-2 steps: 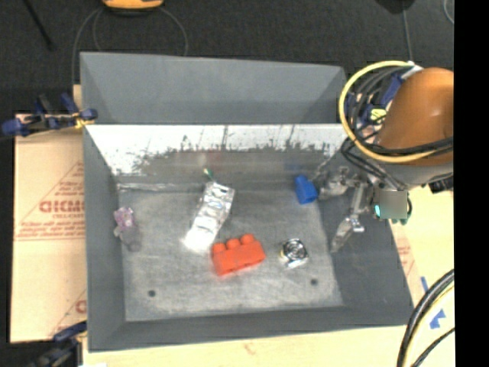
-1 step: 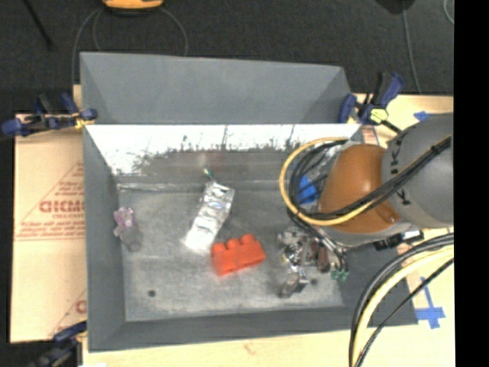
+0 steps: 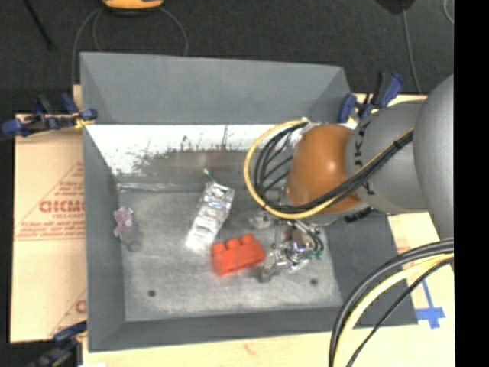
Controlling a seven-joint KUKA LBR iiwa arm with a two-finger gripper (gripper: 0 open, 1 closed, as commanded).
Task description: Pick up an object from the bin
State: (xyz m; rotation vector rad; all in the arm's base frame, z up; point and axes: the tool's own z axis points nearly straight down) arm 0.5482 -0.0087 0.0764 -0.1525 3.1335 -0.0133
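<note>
Orange brick (image 3: 238, 254), one; clear packet (image 3: 210, 219), one; purple figure (image 3: 124, 222), one.

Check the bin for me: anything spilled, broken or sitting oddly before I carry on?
Nothing looks spilled or broken. The orange toy brick lies flat on the bin floor, the clear plastic packet slanted beside it, a small purple piece near the left wall. The claw is low at the brick's right end.

The bin (image 3: 176, 285) is grey metal, matt, its floor scuffed and speckled. The red-orange brick (image 3: 237, 254) is smooth plastic with a dull sheen. The clear packet (image 3: 210, 216) is crinkled, glossy film. The arm's orange cover (image 3: 325, 163) is smooth and shiny.
</note>
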